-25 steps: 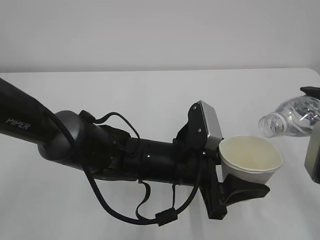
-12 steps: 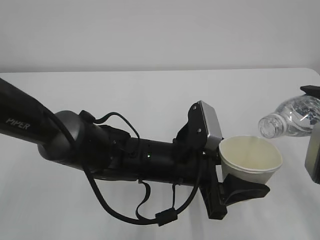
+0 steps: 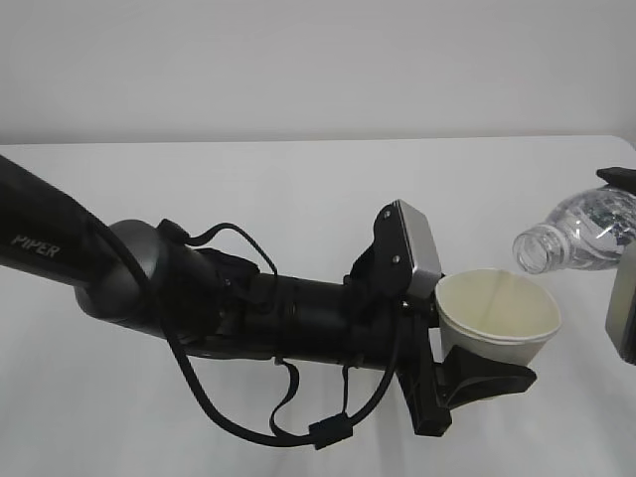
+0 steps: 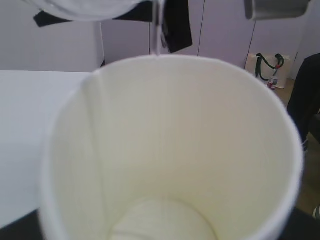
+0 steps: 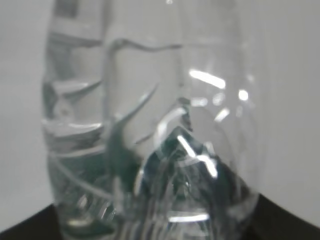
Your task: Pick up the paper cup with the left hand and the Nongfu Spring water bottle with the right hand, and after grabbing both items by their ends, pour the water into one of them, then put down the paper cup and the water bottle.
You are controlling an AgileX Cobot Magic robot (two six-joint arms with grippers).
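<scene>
I have the cup clamped low in the left hand, held upright above the table. The right hand grips the bottle near its base, at the right edge, tipped so the open mouth sits just above and right of the cup's rim. A thin stream of water seems to fall past the far rim (faint in the wrist view). To pour well, I judge I should hold the cup dead level, tilt the bottle slowly, and keep the mouth over the cup's middle, not the rim.
</scene>
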